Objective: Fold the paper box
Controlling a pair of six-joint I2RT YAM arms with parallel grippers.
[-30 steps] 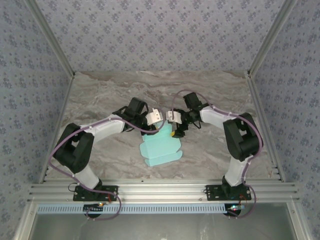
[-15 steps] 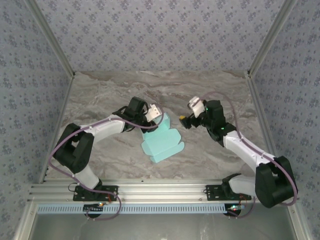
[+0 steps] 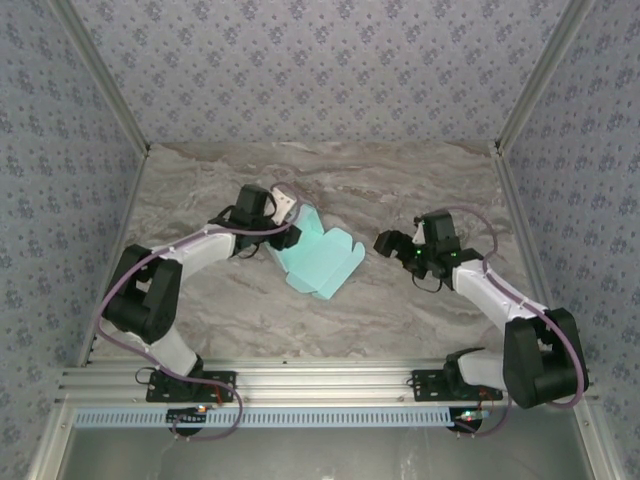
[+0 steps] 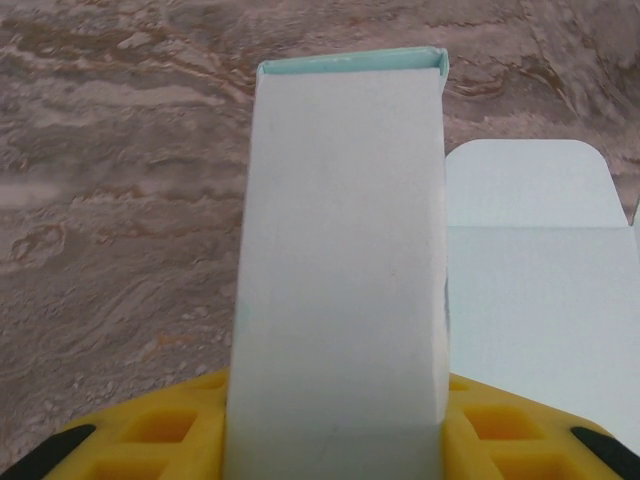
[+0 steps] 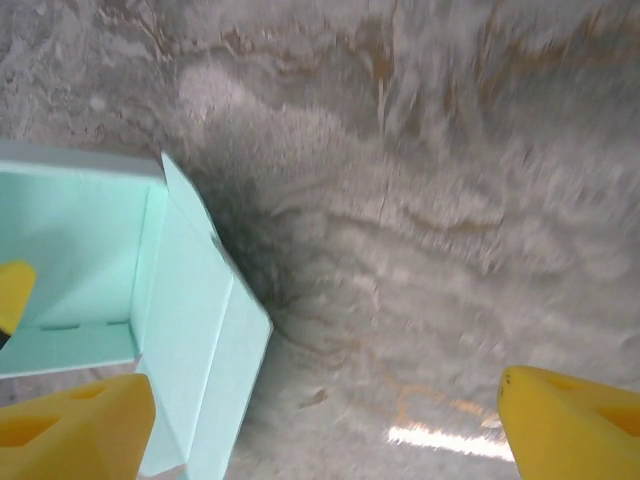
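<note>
The paper box (image 3: 322,262) is a light turquoise, partly folded card lying left of the table's middle, its flaps spread toward the right. My left gripper (image 3: 288,222) is shut on its far-left edge. In the left wrist view a pale upright panel of the box (image 4: 340,250) stands clamped between the yellow fingers (image 4: 140,440), with a flat flap (image 4: 540,300) to its right. My right gripper (image 3: 388,243) hangs open to the right of the box and apart from it. In the right wrist view the box (image 5: 190,320) lies at the left, beyond the open right gripper (image 5: 320,430).
The marble table (image 3: 400,180) is walled by patterned panels, with aluminium posts (image 3: 525,95) at the sides. A metal rail (image 3: 320,385) carrying both arm bases runs along the near edge. Bare marble (image 5: 430,200) lies under the right gripper.
My right arm pulled back to the right, away from the box, its jaws staying wide. My left gripper carried the box up and to the left, turning it.
</note>
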